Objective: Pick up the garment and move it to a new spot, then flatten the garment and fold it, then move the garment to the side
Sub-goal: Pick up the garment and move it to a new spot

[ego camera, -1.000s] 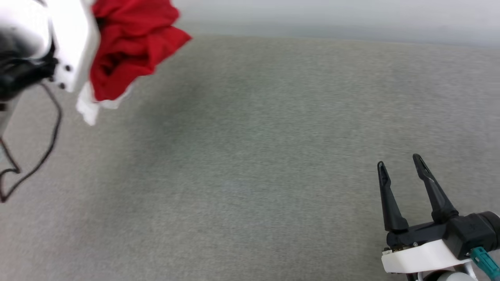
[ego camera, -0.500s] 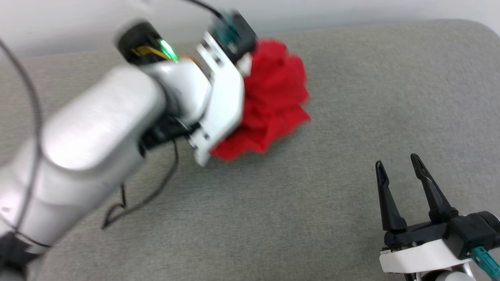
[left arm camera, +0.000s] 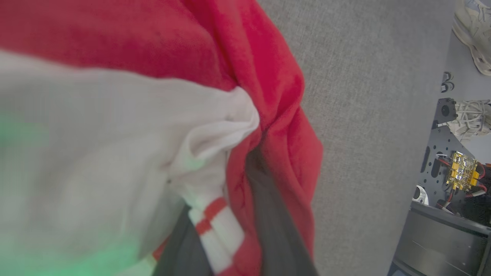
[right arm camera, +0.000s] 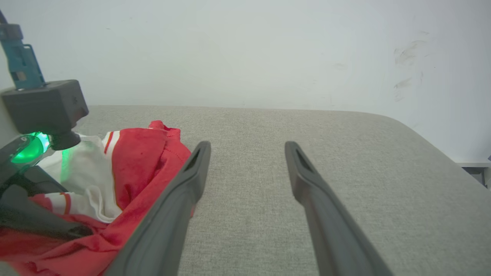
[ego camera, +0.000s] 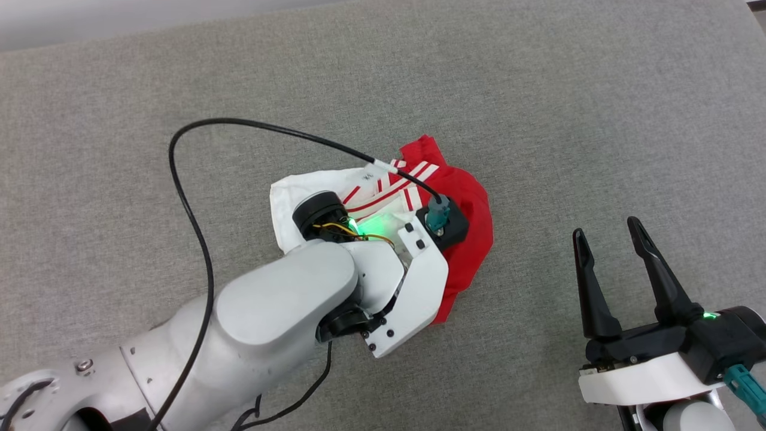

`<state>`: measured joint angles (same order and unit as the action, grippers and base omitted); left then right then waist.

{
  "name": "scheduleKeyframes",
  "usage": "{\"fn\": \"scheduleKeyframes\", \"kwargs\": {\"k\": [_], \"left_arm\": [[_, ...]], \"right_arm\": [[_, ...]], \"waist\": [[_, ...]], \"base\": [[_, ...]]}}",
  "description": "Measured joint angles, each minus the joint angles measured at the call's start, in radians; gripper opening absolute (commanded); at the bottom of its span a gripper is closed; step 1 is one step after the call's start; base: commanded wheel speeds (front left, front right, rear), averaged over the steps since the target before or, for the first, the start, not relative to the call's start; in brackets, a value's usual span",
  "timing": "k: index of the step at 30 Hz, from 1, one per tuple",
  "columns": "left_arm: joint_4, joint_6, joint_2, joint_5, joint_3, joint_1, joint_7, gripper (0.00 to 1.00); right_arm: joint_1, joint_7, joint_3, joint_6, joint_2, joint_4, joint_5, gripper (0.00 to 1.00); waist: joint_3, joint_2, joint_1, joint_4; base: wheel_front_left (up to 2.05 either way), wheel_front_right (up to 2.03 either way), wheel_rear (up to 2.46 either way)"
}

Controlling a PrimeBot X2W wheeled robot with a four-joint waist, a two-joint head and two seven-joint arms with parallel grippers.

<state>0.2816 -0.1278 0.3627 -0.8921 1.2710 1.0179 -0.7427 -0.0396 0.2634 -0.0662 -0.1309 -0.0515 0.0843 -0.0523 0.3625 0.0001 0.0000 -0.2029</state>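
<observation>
The garment (ego camera: 470,206), red with a white sleeve and striped trim, lies crumpled near the middle of the grey table (ego camera: 538,90). My left wrist (ego camera: 413,269) points down over it and hides the fingers in the head view. In the left wrist view my left gripper (left arm camera: 224,199) is shut on the garment (left arm camera: 268,76), with striped trim bunched between the dark fingers (left arm camera: 274,230). My right gripper (ego camera: 605,230) stands open and empty to the right of the cloth. Its wrist view shows the right gripper (right arm camera: 247,145) beside the garment (right arm camera: 142,161).
A black cable (ego camera: 179,179) loops from my left arm over the table. A white wall (right arm camera: 245,50) rises behind the table, whose corner rounds off at the right. Beyond the table edge are a dark metal frame (left arm camera: 437,153) and shoes (left arm camera: 472,115) on the floor.
The head camera has tilted and turned. The garment, hanging in the air from my left gripper a second ago, now rests bunched on the table under it. My right gripper has also moved.
</observation>
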Motion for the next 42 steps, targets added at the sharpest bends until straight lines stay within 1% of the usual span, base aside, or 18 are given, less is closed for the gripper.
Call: {"fn": "scheduleKeyframes", "kwargs": {"k": [1, 2, 3, 4, 5, 6, 10, 13, 15, 19, 21, 23, 26, 29, 33, 36, 39, 42], "left_arm": [[0.000, 0.000, -0.002, 0.018, -0.005, -0.007, -0.003, 0.00], [-0.001, 0.000, -0.004, 0.035, -0.007, -0.011, -0.003, 0.12], [0.000, 0.000, -0.005, 0.047, -0.006, -0.013, 0.012, 0.65], [-0.001, 0.000, -0.003, 0.075, -0.002, -0.013, 0.034, 1.00], [-0.003, -0.001, -0.004, 0.106, 0.002, -0.014, 0.057, 1.00], [-0.003, -0.001, -0.005, 0.114, 0.007, -0.015, 0.094, 1.00], [0.006, -0.001, -0.016, 0.117, 0.010, 0.000, 0.283, 1.00], [0.008, -0.001, -0.021, 0.137, -0.030, 0.022, 0.439, 1.00], [0.002, 0.020, -0.020, 0.149, -0.068, 0.023, 0.526, 1.00], [-0.026, 0.097, -0.002, 0.188, -0.127, 0.011, 0.672, 1.00], [-0.035, 0.149, 0.014, 0.223, -0.149, -0.007, 0.741, 1.00], [-0.045, 0.196, 0.030, 0.230, -0.179, -0.035, 0.805, 1.00], [-0.046, 0.280, 0.067, 0.253, -0.214, -0.092, 0.891, 1.00], [-0.047, 0.375, 0.104, 0.253, -0.269, -0.168, 0.962, 1.00], [-0.086, 0.498, 0.142, 0.250, -0.358, -0.298, 1.000, 1.00], [-0.142, 0.573, 0.166, 0.263, -0.451, -0.405, 1.003, 1.00], [-0.215, 0.624, 0.169, 0.312, -0.548, -0.519, 1.005, 1.00], [-0.269, 0.648, 0.158, 0.368, -0.639, -0.638, 1.006, 1.00]], "right_arm": [[0.000, 0.000, 0.000, 0.000, 0.000, 0.000, 0.000, 1.00], [0.000, 0.000, 0.000, 0.000, 0.000, -0.001, 0.000, 1.00], [0.000, 0.000, 0.003, 0.000, 0.000, -0.002, 0.000, 1.00], [0.000, 0.000, 0.004, 0.000, 0.000, -0.004, 0.000, 1.00], [0.000, 0.000, 0.005, 0.000, 0.000, -0.007, 0.000, 1.00], [0.001, 0.000, 0.007, 0.000, 0.000, -0.009, 0.000, 1.00], [0.020, 0.000, 0.010, 0.000, 0.000, -0.020, 0.007, 1.00], [0.046, 0.000, 0.014, 0.000, 0.000, -0.026, 0.015, 1.00], [0.057, 0.000, 0.016, 0.000, 0.000, -0.027, 0.020, 1.00], [0.084, 0.000, 0.033, 0.000, 0.000, -0.029, 0.029, 1.00], [0.093, 0.000, 0.040, 0.000, 0.000, -0.031, 0.035, 1.00], [0.100, 0.000, 0.050, 0.000, 0.000, -0.031, 0.036, 1.00], [0.106, 0.000, 0.062, 0.000, 0.000, -0.033, 0.039, 1.00], [0.112, 0.000, 0.072, 0.000, 0.000, -0.033, 0.040, 1.00], [0.128, 0.000, 0.089, 0.000, 0.000, -0.034, 0.041, 1.00], [0.133, 0.000, 0.101, 0.000, 0.000, -0.034, 0.032, 1.00], [0.144, 0.000, 0.114, 0.000, 0.000, -0.034, 0.023, 1.00], [0.144, 0.000, 0.125, 0.000, 0.000, -0.034, 0.001, 1.00]], "waist": [[0.003, 0.0000, 0.0000, -0.001], [0.004, 0.0000, 0.0000, -0.001], [0.003, 0.0000, 0.0000, 0.001], [-0.001, 0.0000, 0.0000, 0.003], [-0.005, 0.0000, 0.0000, 0.005], [-0.011, 0.0000, 0.0000, 0.008], [-0.049, 0.0000, 0.0000, 0.026], [-0.089, 0.0000, 0.0000, 0.043], [-0.116, 0.0000, 0.0000, 0.055], [-0.166, 0.0000, 0.0000, 0.086], [-0.186, 0.0000, 0.0000, 0.105], [-0.202, 0.0000, -0.0001, 0.122], [-0.222, 0.0000, -0.0001, 0.146], [-0.237, 0.0000, 0.0000, 0.161], [-0.253, 0.0000, 0.0000, 0.175], [-0.263, 0.0000, 0.0000, 0.185], [-0.270, 0.0000, -0.0001, 0.197], [-0.278, 0.0000, -0.0001, 0.206]], "base": [[0.00, 0.00, 0.00], [0.00, 0.00, 0.00], [0.00, 0.00, 0.00], [0.00, 0.00, 0.00], [0.00, 0.00, 0.00], [0.00, 0.00, 0.00], [0.00, 0.00, 0.00], [0.00, 0.00, 0.00], [0.00, 0.00, 0.00], [0.00, 0.00, 0.00], [0.00, 0.00, 0.00], [0.00, 0.00, 0.00], [0.00, 0.00, 0.00], [0.00, 0.00, 0.00], [0.00, 0.00, 0.00], [0.00, 0.00, 0.00], [0.00, 0.00, 0.00], [0.00, 0.00, 0.00]]}}
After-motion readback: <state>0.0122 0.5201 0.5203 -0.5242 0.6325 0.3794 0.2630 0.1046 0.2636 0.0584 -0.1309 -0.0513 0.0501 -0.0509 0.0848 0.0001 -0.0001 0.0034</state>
